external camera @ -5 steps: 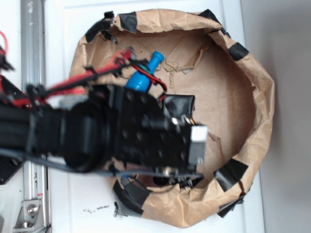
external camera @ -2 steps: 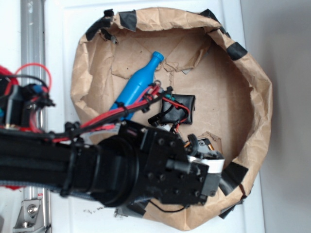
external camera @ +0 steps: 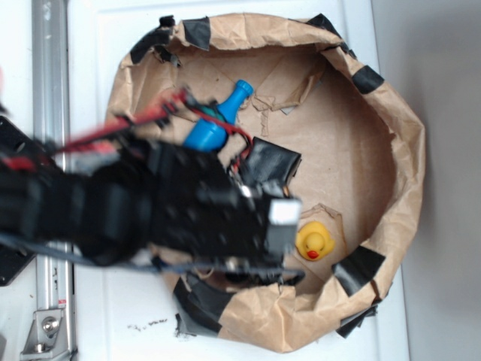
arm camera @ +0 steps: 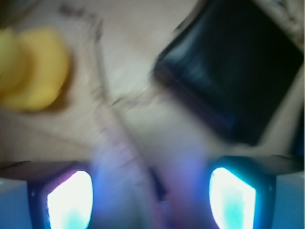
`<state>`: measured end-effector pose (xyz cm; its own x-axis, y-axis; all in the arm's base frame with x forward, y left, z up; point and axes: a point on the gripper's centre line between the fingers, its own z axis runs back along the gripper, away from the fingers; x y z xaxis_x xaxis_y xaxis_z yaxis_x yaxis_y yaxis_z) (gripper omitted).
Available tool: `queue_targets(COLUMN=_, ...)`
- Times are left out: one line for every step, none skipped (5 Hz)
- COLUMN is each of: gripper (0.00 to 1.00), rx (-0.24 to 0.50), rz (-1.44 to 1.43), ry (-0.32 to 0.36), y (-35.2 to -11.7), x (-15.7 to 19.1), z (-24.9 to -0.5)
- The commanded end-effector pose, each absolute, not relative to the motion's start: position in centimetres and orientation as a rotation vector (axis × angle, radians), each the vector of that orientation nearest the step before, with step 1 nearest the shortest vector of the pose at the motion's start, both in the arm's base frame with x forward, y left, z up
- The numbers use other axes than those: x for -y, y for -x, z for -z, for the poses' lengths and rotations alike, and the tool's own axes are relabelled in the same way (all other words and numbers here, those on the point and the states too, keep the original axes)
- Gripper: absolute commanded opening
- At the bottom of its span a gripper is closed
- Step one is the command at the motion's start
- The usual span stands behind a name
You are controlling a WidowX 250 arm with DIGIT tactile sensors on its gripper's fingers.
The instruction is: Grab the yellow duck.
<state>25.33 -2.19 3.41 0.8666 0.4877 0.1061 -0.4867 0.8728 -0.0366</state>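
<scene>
From the exterior view, I see the yellow duck (external camera: 314, 242) sitting on the floor of the brown paper basin (external camera: 398, 128), near its lower right wall, red beak pointing down in the picture. My arm's black wrist covers the basin's left half, and the claw (external camera: 284, 226) hangs just left of the duck, apart from it. A blue bottle (external camera: 218, 120) pokes out above the arm, and a black pad (external camera: 272, 162) lies between bottle and duck.

From the wrist view, blurred, the duck (arm camera: 31, 69) fills the upper left corner, outside the gap of the claw (arm camera: 151, 195), whose two lit fingertips (arm camera: 69, 200) stand wide apart with only bare paper between them. The black pad (arm camera: 233, 71) lies upper right. To grab cleanly, I judge I must shift toward the duck until it sits centred between the tips, then descend and close.
</scene>
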Motion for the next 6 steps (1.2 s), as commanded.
queue_targets(gripper=1.0, rx=0.172, rz=-0.535, ry=0.082, y=-27.0, x=1.1, z=-5.4)
queue_targets(gripper=1.0, rx=0.197, rz=-0.513, ry=0.105, y=-28.1, x=2.6, z=-6.0)
queue_targets(gripper=1.0, rx=0.215, rz=-0.514, ry=0.111, y=-28.8, x=2.9, z=-6.4)
queue_targets(gripper=1.0, rx=0.233, rz=-0.545, ry=0.12, y=-29.0, x=2.2, z=-7.0)
queue_targets(gripper=1.0, rx=0.281, rz=-0.563, ry=0.139, y=-28.8, x=1.0, z=-8.4)
queue_targets(gripper=1.0, rx=0.295, rz=-0.544, ry=0.118, y=-29.3, x=0.7, z=-8.5)
